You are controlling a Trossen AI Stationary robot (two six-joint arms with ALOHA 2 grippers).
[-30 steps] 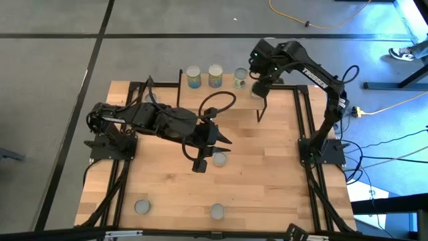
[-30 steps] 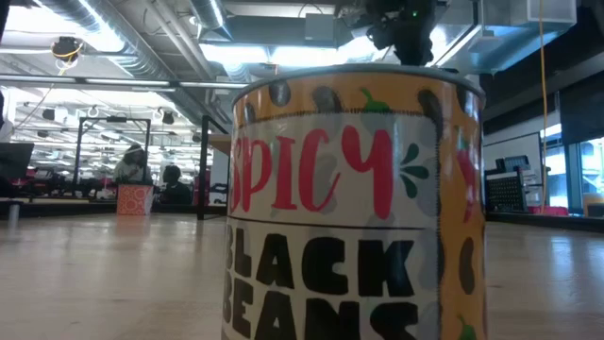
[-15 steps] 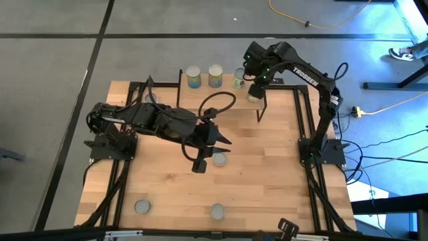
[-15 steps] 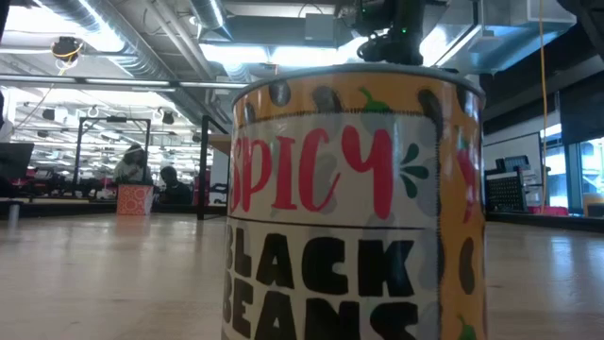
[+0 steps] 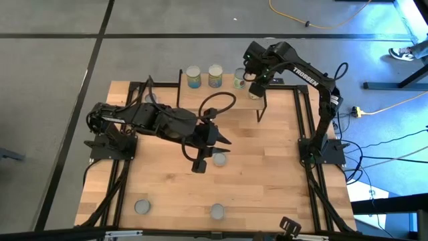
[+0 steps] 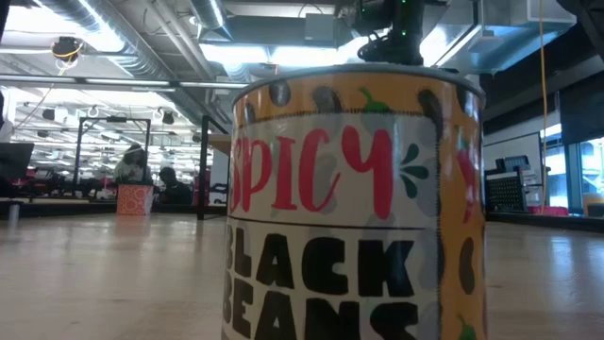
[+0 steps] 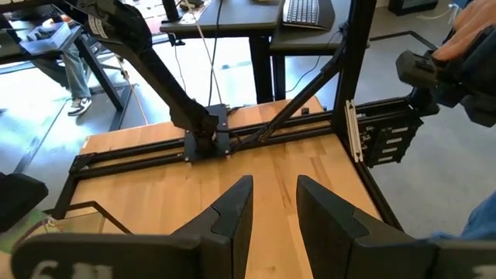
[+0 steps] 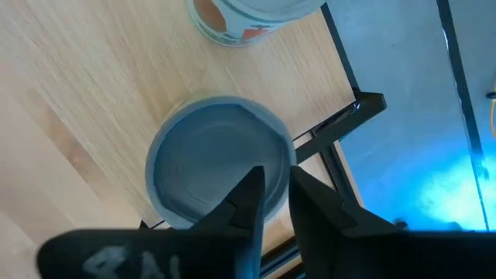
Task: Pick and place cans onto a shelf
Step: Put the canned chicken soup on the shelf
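The right claw [image 5: 254, 86] hung at the upper right of the high view, over the small rack with a light wood top and thin black legs, the shelf [image 5: 200, 94]. Right under it stood a round tin with a silvery top [image 8: 221, 163], near the shelf's corner, with another tin beside it. In the wrist view the right claw's two dark fingers [image 8: 246, 203] sat close together above the tin's lid, not squeezing its sides, so the tin looked let go, though the view is poor. Two more small tins [image 5: 215, 75] stood in a row along the shelf's far edge.

The left claw [image 5: 204, 148] waited over the middle of the big wooden table [image 5: 267, 181] with fingers spread and nothing in them, next to a silver-topped tin [image 5: 219, 159]. Two more tins [image 5: 142, 207] sat near the bottom edge.

The step looked like setting down. Next, the right claw would need to lift straight up without bumping the tin.
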